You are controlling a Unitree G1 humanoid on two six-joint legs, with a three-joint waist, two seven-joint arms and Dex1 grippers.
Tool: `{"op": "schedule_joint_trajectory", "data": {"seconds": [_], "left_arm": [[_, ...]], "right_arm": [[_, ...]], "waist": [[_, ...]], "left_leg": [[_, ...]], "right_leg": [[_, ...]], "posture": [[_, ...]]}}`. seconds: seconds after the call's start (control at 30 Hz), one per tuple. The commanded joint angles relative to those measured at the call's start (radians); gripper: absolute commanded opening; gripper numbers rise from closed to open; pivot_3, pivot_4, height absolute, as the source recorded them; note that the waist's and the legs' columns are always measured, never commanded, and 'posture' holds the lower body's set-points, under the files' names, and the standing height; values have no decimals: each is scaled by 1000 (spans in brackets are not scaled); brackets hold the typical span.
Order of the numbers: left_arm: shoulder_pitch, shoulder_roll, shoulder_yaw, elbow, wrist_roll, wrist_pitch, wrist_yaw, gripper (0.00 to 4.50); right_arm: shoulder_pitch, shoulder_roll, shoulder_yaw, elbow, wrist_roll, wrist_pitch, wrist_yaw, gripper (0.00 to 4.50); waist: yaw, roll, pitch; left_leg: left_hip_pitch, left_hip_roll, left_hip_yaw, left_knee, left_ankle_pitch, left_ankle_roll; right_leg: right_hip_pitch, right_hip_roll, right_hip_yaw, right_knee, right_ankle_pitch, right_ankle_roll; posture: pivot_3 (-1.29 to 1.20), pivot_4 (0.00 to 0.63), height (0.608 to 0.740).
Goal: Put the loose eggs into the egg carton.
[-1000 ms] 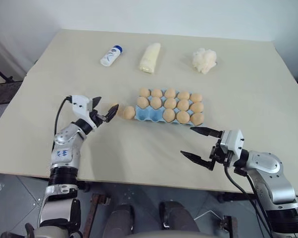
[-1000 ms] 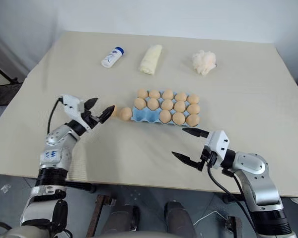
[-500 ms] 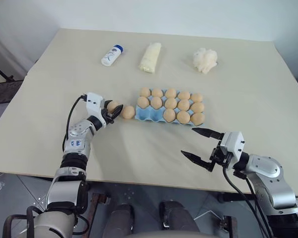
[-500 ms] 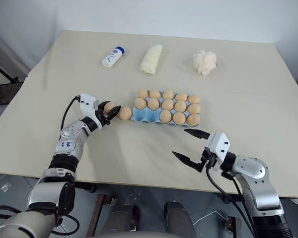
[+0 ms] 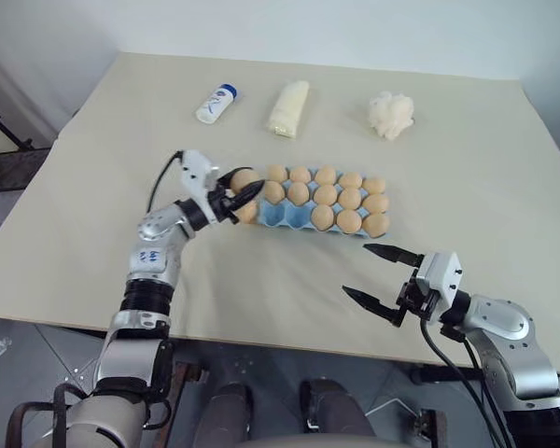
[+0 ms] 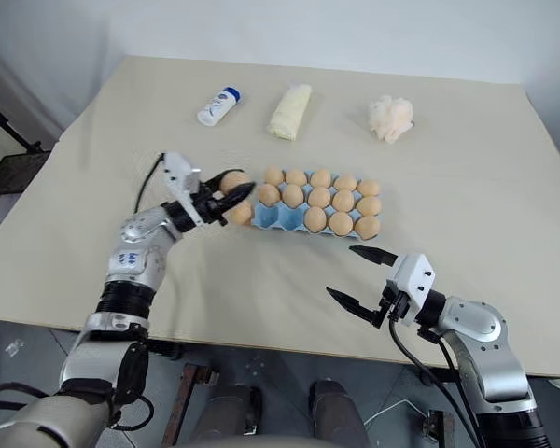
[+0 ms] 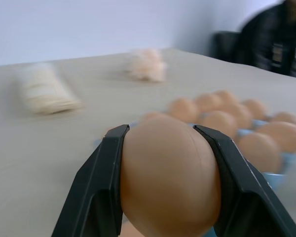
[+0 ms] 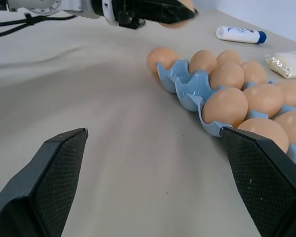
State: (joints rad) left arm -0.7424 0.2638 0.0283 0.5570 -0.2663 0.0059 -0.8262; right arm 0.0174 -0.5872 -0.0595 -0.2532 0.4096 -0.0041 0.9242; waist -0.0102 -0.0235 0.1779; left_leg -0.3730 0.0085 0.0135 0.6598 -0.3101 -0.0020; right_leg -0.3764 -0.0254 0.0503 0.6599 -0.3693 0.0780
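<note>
Surface: a beige table [image 5: 467, 177], wider than deep, with its far edge toward a pale wall.
Far row, robot's left: a white bottle [image 5: 216, 103] with a blue cap, lying on its side.
Far row, middle: a pale yellow cloth roll [image 5: 288, 108], lying just beside the bottle but apart from it.
Far row, robot's right: a fluffy white lump [image 5: 392, 114], well apart from the roll.
Centre: a light blue egg carton [image 5: 278, 216], flat on the table, most cups filled with tan eggs.
Beside the carton: one loose egg [image 6: 240, 213] resting on the table, touching the carton's left end.
</note>
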Motion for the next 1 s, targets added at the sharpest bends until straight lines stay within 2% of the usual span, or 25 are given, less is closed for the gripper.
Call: {"op": "schedule_joint_trajectory", "data": {"seconds": [0.03,0.17,0.43,0.47,0.8,0.9,1.0], "left_arm": [[-24,-6,-47,6,44,-29,-26,1744],[-58,-25,-53,86,58,-46,-23,1744],[-34,-22,-49,66,42,-47,-62,4303],[-33,-22,-50,66,46,-51,-65,4469],[-51,15,-39,127,92,-62,-16,4469],[-59,6,-52,144,106,-50,-5,3900],[-65,-3,-60,153,114,-40,-6,2922]], "right_arm": [[3,2,-25,-28,9,-27,-2,4500],[12,7,-30,-41,6,-26,-21,4500],[27,8,-30,-64,10,-16,-45,4500],[29,8,-30,-67,10,-16,-48,4500],[30,10,-29,-71,12,-20,-60,4500],[26,12,-26,-69,13,-22,-61,4500],[22,15,-24,-67,13,-22,-60,4500]], "waist": [[2,0,0],[1,0,1],[7,0,1],[7,0,1],[6,0,1],[8,0,1],[10,0,1]], "left_leg": [[0,0,0,0,0,0],[0,0,0,0,0,0],[0,0,0,0,0,1],[0,0,0,0,0,1],[0,0,0,0,0,1],[0,0,0,0,0,1],[0,0,0,0,0,1]], "right_leg": [[0,0,0,0,0,0],[0,1,0,0,0,0],[0,0,0,0,0,0],[0,0,0,0,0,0],[0,0,0,1,0,0],[0,0,0,0,0,0],[0,0,0,0,0,0]], "posture": [[0,150,740],[0,150,740],[0,150,740],[0,150,740],[0,150,740],[0,150,740],[0,150,740]]}}
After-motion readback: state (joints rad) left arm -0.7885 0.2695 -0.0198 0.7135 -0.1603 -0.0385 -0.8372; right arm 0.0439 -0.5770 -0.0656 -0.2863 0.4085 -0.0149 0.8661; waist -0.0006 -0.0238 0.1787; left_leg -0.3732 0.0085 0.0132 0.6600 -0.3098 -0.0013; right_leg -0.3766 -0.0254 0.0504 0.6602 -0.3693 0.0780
